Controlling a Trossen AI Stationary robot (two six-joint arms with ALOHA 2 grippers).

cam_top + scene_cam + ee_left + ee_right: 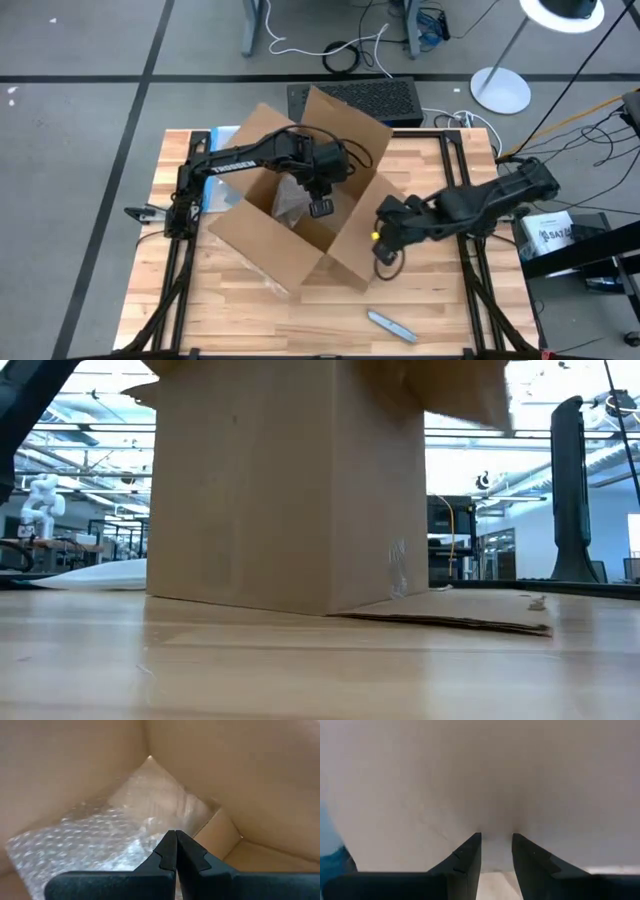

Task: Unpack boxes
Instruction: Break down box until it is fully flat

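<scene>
The brown cardboard box [300,215] stands open in the middle of the table, its flaps spread; in the low view the box [290,480] fills the middle, one flap [450,622] lying flat on the wood. Bubble wrap [100,840] lies on the box's floor. My left gripper [320,207] reaches down into the box from the left and is shut over the wrap [175,834]. My right gripper [380,238] is at the box's right-hand flap, slightly open, with its fingers [496,836] pointing at the cardboard. My left gripper's shut fingertips [170,840] are over the bubble wrap inside the box, pointing down. I cannot tell whether they touch it. My right gripper's two fingertips [475,840] are over the box's spread right flap, coming from the table's right. Nothing is between them.
A grey utility knife [392,322] lies near the table's near edge, right of centre. A clear pouch with a blue edge [215,140] sits at the far left under the left arm. A black grille-topped unit [350,100] stands behind the far edge.
</scene>
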